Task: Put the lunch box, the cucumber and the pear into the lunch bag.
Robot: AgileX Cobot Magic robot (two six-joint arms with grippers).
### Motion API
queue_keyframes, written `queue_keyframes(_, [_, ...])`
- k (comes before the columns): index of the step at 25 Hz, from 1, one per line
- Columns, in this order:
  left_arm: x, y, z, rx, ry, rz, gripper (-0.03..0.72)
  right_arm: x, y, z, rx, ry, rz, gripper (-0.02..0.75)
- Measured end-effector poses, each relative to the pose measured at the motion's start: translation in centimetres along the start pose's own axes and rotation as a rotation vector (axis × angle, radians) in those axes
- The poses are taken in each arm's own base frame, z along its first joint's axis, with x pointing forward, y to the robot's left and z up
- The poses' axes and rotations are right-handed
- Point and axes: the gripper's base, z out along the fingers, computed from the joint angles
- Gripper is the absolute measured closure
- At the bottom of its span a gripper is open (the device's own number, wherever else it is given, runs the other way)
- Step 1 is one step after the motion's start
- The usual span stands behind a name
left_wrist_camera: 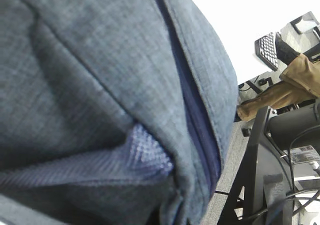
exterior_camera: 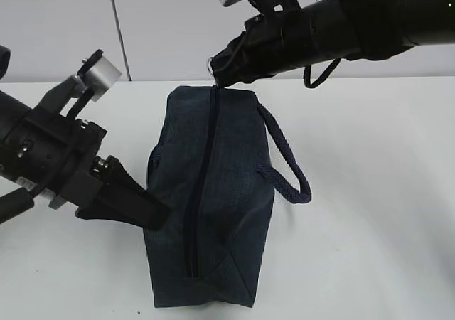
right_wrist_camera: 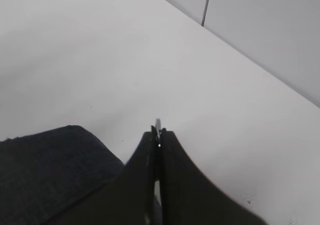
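The white table [exterior_camera: 384,192] fills most of the exterior view, with wide bare surface to the right of the bag and a narrower strip to its left where the left arm sits; its far edge meets a pale wall just behind the bag.

The lunch bag [exterior_camera: 213,192] stands near the middle of the table, its zipper [exterior_camera: 199,192] running along the top from the far end toward the camera and looking closed along the length that shows. Its woven loop handle [exterior_camera: 284,163] sticks out from the right side.

The right gripper [exterior_camera: 215,78] reaches in from the upper right to the far end of the zipper. Its jaws are pressed together on a small metal ring pull [right_wrist_camera: 158,123], which only the right wrist view shows clearly, poking out just past the tips, with a corner of the bag [right_wrist_camera: 45,170] below and open table beyond.

The left gripper [exterior_camera: 158,217] presses against the bag's left side wall, jaws closed; whether they pinch fabric cannot be told from the exterior view. The left wrist view is filled by bag cloth [left_wrist_camera: 100,85] at close range, with a woven strap [left_wrist_camera: 100,165] and the zipper seam.

The lunch box, cucumber and pear appear in no view.
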Motion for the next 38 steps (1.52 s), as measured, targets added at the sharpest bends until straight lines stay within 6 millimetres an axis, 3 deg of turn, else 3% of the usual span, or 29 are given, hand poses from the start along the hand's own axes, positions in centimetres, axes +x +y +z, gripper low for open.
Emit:
queue_keyframes(8, [-0.1, 0.0, 0.0, 0.0, -0.009, -0.042, 0.664, 0.1, -0.3, -0.2, -0.017, 0.002, 0.008, 0.732])
queue_keyframes(14, [-1.3, -0.4, -0.7, 0.007, -0.028, -0.084, 0.408, 0.1, -0.4, -0.2, -0.017, 0.0, 0.008, 0.732])
queue_keyframes(17, [-2.2, -0.1, -1.7, -0.009, -0.06, -0.103, 0.347, 0.1, -0.4, -0.2, -0.017, 0.0, 0.008, 0.732])
queue_keyframes(28, [-5.7, 1.7, -4.9, -0.172, -0.3, -0.157, 0.328, 0.1, -0.5, -0.3, -0.015, 0.001, 0.009, 0.732])
queue_keyframes(38, [-8.2, 5.8, -3.3, -0.223, -0.328, -0.239, 0.328, 0.1, -0.5, -0.3, -0.017, 0.001, 0.009, 0.732])
